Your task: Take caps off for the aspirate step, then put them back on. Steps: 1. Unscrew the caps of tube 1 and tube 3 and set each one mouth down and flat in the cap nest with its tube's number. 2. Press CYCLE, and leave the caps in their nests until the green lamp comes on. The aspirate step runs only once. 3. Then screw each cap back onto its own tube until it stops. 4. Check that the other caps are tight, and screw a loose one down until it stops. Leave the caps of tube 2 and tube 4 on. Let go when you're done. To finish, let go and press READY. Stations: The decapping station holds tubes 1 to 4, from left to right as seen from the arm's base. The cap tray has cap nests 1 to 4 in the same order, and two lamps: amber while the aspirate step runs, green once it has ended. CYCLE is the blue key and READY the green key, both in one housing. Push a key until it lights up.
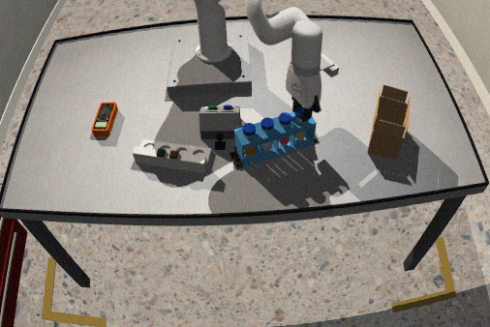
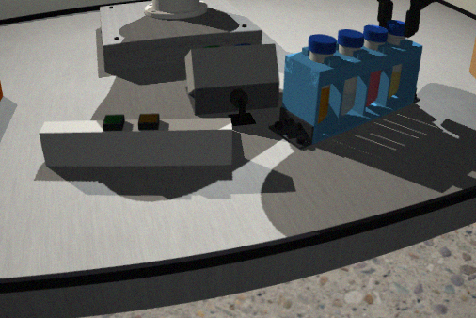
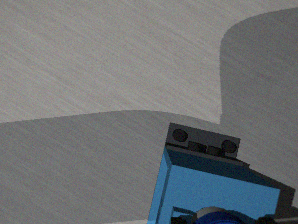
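Note:
The blue decapping station (image 1: 276, 137) holds several tubes with blue caps. My gripper (image 1: 305, 114) stands upright over the station's right end in the top view, which is tube 1 as counted from the arm's base. It is shut on the cap of tube 1 (image 2: 396, 26), which sits on its tube. The other caps (image 2: 375, 33) (image 2: 350, 38) (image 2: 322, 43) sit on their tubes. The wrist view shows the station's end (image 3: 215, 190) and the cap's edge (image 3: 220, 216) at the bottom. The cap tray (image 1: 171, 154) has empty nests, and its two lamps (image 2: 114, 121) (image 2: 149, 120) look dark.
The grey key housing (image 1: 219, 118) with the green key (image 1: 211, 106) and the blue key (image 1: 228, 106) stands between the tray and the station. An orange multimeter (image 1: 105, 118) lies far left. A cardboard box (image 1: 389, 122) stands at the right. A small white part of my wrist shows behind my arm.

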Motion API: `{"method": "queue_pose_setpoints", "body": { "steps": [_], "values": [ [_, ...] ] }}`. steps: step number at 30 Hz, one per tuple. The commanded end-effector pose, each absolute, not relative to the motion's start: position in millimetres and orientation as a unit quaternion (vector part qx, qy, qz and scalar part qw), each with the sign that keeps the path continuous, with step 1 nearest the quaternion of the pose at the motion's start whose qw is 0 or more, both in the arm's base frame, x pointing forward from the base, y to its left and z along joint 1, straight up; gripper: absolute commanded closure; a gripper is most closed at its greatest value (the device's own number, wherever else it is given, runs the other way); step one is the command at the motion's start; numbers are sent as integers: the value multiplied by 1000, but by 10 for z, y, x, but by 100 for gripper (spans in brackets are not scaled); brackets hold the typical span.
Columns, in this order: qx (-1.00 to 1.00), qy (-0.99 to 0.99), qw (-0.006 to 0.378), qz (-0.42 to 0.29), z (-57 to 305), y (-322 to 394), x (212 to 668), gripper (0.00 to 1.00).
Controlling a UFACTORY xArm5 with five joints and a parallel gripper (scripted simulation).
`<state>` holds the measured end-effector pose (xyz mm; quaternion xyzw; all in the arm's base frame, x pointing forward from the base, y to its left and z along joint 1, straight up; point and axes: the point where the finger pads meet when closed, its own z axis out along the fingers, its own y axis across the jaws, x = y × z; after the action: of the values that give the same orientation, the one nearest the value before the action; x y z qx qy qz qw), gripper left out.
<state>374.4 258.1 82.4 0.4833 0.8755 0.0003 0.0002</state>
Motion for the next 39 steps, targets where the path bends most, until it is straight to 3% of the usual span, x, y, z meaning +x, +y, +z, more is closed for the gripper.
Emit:
{"method": "queue_pose_setpoints", "body": {
  "steps": [1, 8, 16, 17, 29, 39],
  "values": [
    [357, 934, 1, 2, 840, 2588, 3755, 100],
    [234, 972, 2, 2, 840, 2588, 3755, 100],
    [225, 974, 2, 2, 840, 2588, 3755, 100],
    [225, 974, 2, 2, 840, 2588, 3755, 54],
    [225, 974, 2, 2, 840, 2588, 3755, 54],
    [465, 885, 1, 2, 841, 2588, 3755, 54]
  ]
}}
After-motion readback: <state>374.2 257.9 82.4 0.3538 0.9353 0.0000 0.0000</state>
